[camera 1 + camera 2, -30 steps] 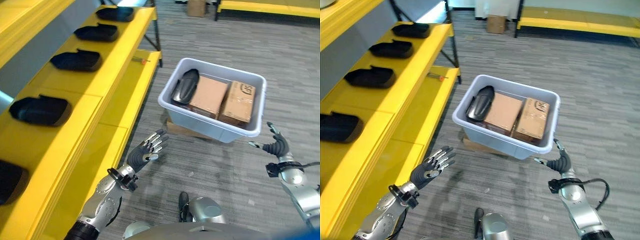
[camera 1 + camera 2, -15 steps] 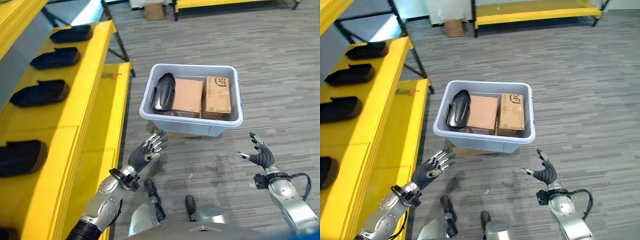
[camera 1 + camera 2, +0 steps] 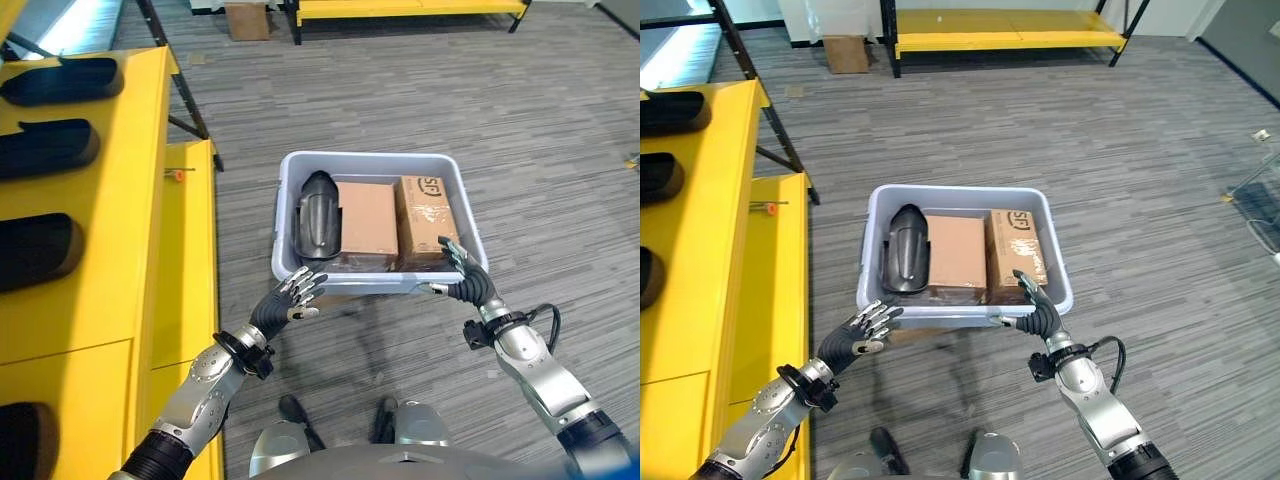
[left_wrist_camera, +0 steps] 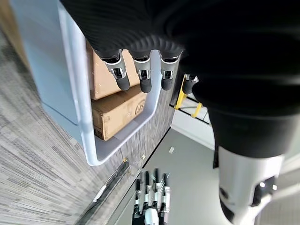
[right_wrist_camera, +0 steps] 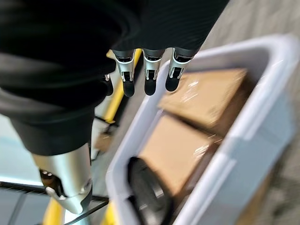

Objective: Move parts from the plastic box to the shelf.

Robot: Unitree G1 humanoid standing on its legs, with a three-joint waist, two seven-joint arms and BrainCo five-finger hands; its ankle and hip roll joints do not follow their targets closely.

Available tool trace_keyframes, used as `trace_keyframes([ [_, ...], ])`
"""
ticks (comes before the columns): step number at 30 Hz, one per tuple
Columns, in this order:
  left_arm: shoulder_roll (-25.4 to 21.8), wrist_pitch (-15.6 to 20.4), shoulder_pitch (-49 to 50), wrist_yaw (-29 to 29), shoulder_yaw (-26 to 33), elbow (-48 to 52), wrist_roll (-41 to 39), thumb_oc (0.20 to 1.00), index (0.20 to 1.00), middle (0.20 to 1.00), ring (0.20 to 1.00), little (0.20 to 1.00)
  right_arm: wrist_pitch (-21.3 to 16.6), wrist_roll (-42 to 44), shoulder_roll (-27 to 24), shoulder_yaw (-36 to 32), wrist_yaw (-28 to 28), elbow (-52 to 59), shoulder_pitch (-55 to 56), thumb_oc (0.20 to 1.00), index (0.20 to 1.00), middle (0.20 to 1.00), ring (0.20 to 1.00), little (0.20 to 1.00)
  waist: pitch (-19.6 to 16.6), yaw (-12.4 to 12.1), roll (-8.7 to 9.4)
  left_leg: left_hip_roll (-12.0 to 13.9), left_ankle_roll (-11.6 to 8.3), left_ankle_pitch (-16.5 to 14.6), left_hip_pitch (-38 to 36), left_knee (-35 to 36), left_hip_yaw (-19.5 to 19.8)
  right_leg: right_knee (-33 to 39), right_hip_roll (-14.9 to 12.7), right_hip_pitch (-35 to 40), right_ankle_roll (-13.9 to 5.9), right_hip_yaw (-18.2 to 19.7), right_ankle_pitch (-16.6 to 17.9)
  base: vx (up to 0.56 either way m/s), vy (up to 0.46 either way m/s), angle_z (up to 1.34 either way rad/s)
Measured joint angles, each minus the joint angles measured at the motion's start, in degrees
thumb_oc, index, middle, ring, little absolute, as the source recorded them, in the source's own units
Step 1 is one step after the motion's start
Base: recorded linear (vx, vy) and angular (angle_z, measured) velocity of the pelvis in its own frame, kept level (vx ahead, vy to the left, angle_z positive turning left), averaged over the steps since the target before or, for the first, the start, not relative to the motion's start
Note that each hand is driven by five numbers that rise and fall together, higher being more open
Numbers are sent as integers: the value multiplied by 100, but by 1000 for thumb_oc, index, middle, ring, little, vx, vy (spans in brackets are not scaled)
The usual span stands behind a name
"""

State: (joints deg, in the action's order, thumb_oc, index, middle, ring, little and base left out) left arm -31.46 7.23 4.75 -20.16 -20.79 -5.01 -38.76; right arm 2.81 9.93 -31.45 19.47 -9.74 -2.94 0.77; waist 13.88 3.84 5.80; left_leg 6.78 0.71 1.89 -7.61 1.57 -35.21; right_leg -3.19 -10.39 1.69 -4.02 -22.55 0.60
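Both hands at the near rim of the parts box

A pale grey-blue plastic box [image 3: 290, 268] sits on a brown cardboard carton on the grey striped carpet floor [image 3: 400, 90], just right of the yellow metal shelf [image 3: 110, 250]. Inside it, a glossy black moulded part [image 3: 316, 218] lies along the box's left side, with two brown cardboard cartons [image 3: 367, 222] packed beside it to the right. Further black moulded parts [image 3: 45, 147] lie in a row on the shelf's upper level. The left hand [image 3: 283, 305] is held just in front of the box's near left corner, fingers spread and straight, holding nothing. The right hand [image 3: 466, 283] is at the near right corner, over the rim, fingers straight and thumb out, also empty. Both forearms reach forward, palms turned inward toward each other
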Motion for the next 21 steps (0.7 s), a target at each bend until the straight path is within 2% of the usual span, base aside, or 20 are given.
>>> trace_keyframes([
  [1, -2, 1, 6, 7, -47, 11, 0, 1000, 1000, 1000, 1000, 1000, 0, 0, -6, 11, -55, -89, -53, 1000, 1000, 1000, 1000, 1000, 8, -3, -93, 78, -67, 4, -29, 12, -8, 52, 93, 32, -5, 53, 26, 111, -165, -27],
  [2, 21, 0, -6, 8, -83, 31, 7, 1000, 1000, 1000, 1000, 1000, 2, -5, -43, 4, -82, -96, -118, 1000, 1000, 1000, 1000, 1000, 62, 29, -266, 177, -193, -51, -46, 65, 23, 60, 184, 35, -2, 97, 23, 152, -249, -21],
  [3, 139, -7, -43, 10, -121, 21, 12, 1000, 1000, 1000, 1000, 1000, 3, -7, -101, -27, -108, -109, -193, 1000, 1000, 1000, 1000, 1000, 131, 161, -535, 277, -373, -135, -90, 177, 206, -126, 286, -30, -40, 111, -8, 97, -154, 2],
  [4, 223, -12, -79, 8, -160, 29, 19, 1000, 1000, 1000, 1000, 1000, 20, -7, -90, -74, -135, -117, -191, 1000, 1000, 1000, 1000, 1000, 174, 250, -677, 285, -387, -76, -117, 273, 279, -212, 279, -27, -61, 119, -28, 163, -278, 19],
  [5, 369, -18, -154, 17, -185, 20, 27, 1000, 1000, 1000, 1000, 1000, 35, -9, -141, -110, -143, -132, -194, 1000, 1000, 1000, 1000, 1000, 236, 351, -899, 332, -364, -57, -199, 368, 393, -688, 264, -204, -158, 170, -105, 97, -176, 44],
  [6, 420, -16, -169, 17, -258, 67, 27, 1000, 1000, 1000, 1000, 1000, 59, -10, -141, -129, -162, -128, -115, 1000, 1000, 1000, 1000, 1000, 225, 477, -971, 372, -335, -21, -133, 316, 491, -934, 198, -267, -210, 164, -174, 196, -367, 41],
  [7, 445, -22, -191, 5, -254, 125, 87, 1000, 1000, 1000, 1000, 1000, 76, -24, -147, -126, -153, -134, -92, 1000, 1000, 1000, 1000, 1000, 238, 470, -1040, 407, -357, -59, -170, 334, 592, -1246, 122, -418, -388, 195, -401, 198, -367, 45],
  [8, 454, -21, -225, 11, -216, 141, 145, 1000, 1000, 1000, 1000, 1000, 113, -79, -122, -89, -133, -118, -36, 1000, 1000, 1000, 1000, 1000, 203, 415, -1011, 408, -368, -100, -127, 259, 632, -1278, -120, -497, -449, 189, -535, 310, -582, 12],
  [9, 482, -33, -232, 14, -149, 83, 197, 1000, 1000, 1000, 1000, 1000, 132, -163, -96, -63, -79, -164, -30, 1000, 1000, 1000, 1000, 1000, 207, 313, -999, 415, -403, -128, -135, 212, 627, -1299, -498, -608, -520, 201, -503, 256, -469, 13],
  [10, 390, -59, -146, 13, -81, 163, 195, 1000, 1000, 1000, 1000, 1000, 199, -236, -64, 4, -27, -130, 15, 1000, 1000, 1000, 1000, 1000, 173, 263, -961, 478, -514, -140, -10, 84, 754, -937, -784, -597, -648, 416, -384, 273, -489, 39],
  [11, 214, -61, -84, -1, -59, 291, 191, 1000, 1000, 1000, 1000, 1000, 244, -237, -37, 71, 28, 18, 164, 1000, 1000, 1000, 1000, 1000, 122, 271, -833, 594, -604, -141, 133, -108, 964, -424, -916, -473, -703, 605, -273, 197, -336, 67],
  [12, 25, -66, -19, -12, -26, 358, 187, 1000, 1000, 1000, 1000, 1000, 254, -238, -27, 118, 58, 184, 305, 1000, 1000, 1000, 1000, 1000, 61, 194, -667, 647, -742, -69, 221, -199, 1105, 46, -908, -256, -682, 644, -120, 246, -420, 88],
  [13, -19, -104, 58, -51, 51, 310, 185, 1000, 1000, 1000, 1000, 1000, 260, -240, -47, 185, 74, 193, 322, 1000, 1000, 1000, 1000, 1000, 73, 204, -593, 772, -930, 39, 197, -204, 1237, 227, -738, -22, -759, 648, 396, 303, -515, 57],
  [14, 168, -196, 315, -95, -30, 386, 174, 1000, 1000, 1000, 1000, 1000, 315, -241, -131, 132, 73, 138, 280, 1000, 1000, 1000, 1000, 1000, 50, 168, -810, 1132, -698, 240, 160, -234, 1023, 224, -321, 83, -554, 528, 249, 386, -670, 39],
  [15, 261, -225, 389, -130, -118, 392, 172, 1000, 1000, 1000, 1000, 1000, 337, -237, -184, 121, 89, 81, 209, 1000, 1000, 1000, 1000, 1000, 40, 189, -832, 1262, -495, 404, 161, -319, 892, 219, -199, 159, -480, 441, 139, 340, -613, 8],
  [16, 362, -263, 394, -140, -167, 391, 172, 1000, 1000, 1000, 1000, 1000, 366, -237, -285, 121, 130, 78, 159, 1000, 1000, 1000, 1000, 1000, 35, 191, -838, 1341, -405, 526, 149, -424, 874, 210, -122, 225, -418, 429, 70, 260, -502, 6],
  [18, 493, -284, 338, -155, -192, 382, 157, 1000, 1000, 1000, 1000, 1000, 418, -238, -340, 22, 283, -43, 84, 1000, 1000, 1000, 1000, 1000, -5, 208, -741, 1448, -427, 866, 234, -733, 930, 48, -109, 272, -325, 391, -159, 185, -362, 3],
  [21, 485, -287, 252, -47, -158, 375, 104, 1000, 1000, 1000, 1000, 1000, 446, -241, -340, 41, 474, -65, 35, 1000, 1000, 1000, 1000, 1000, -100, 198, -588, 1524, -490, 1576, 305, -805, 930, -232, -91, 262, -184, 349, -402, 152, -335, 9],
])
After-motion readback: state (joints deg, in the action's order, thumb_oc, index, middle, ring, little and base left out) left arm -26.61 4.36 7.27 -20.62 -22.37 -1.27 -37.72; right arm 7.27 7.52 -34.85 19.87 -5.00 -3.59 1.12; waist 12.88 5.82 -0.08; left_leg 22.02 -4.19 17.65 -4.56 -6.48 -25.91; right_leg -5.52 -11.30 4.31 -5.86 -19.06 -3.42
